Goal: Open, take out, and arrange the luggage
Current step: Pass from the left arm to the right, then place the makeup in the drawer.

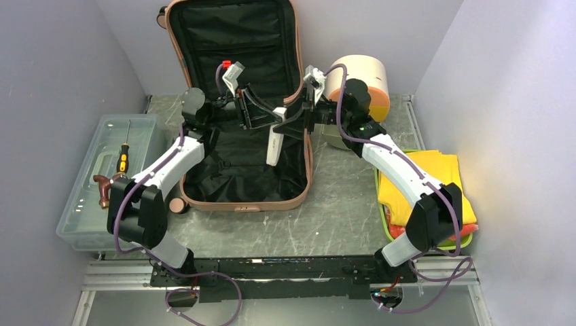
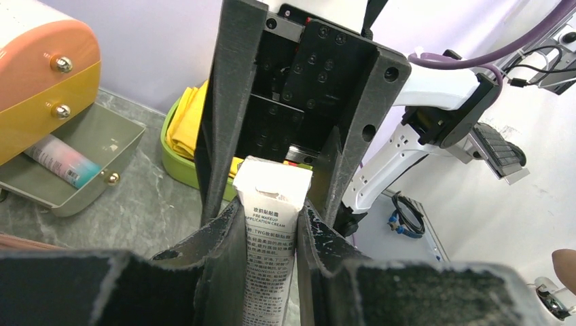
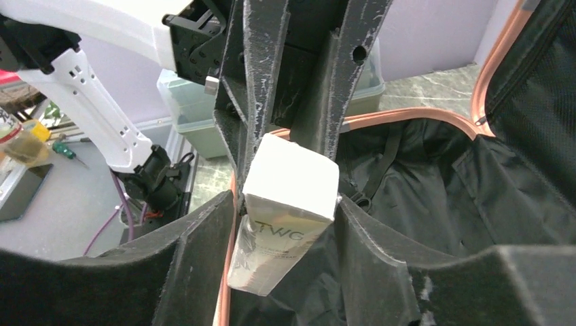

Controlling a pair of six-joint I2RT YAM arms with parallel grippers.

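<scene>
**Item 1. Left pincer (image 2: 267, 231).** Clenched on the body of a white cream box (image 2: 272, 187). The box stands roughly upright with a flat end up and its lower length hanging below the pincer. Judged reason: the top end is left free for the other arm to take.

**Item 2. Right pincer (image 3: 286, 224).** Meets the left pincer head-on, jaws set either side of the box's top end and close against it. Whether they have bitten cannot be told. Judged step: a hand-over, passing the box towards the right-side storage.

**Item 3. The luggage (image 1: 234, 180).** Directly beneath both pincers, lying open on the bench (image 1: 339, 204), with its lid leaning up at the far wall. The black lining under the box shows nothing else lying in it, so the emptying looks well advanced.

**Item 4. Behind the right pincer.**
- Pink-and-orange drawer unit (image 1: 363, 78). Its open drawer (image 2: 68, 170) already holds a tube, so it is the likely destination.
- Lime-green tray (image 2: 173, 146), nearer that arm's base, carrying folded yellow cloth (image 1: 421, 183).

**Item 5. Outward of the left pincer.** Clear bin (image 1: 88, 204), well apart from the pincer, with a screwdriver (image 1: 123, 157) lying on its lid.
</scene>
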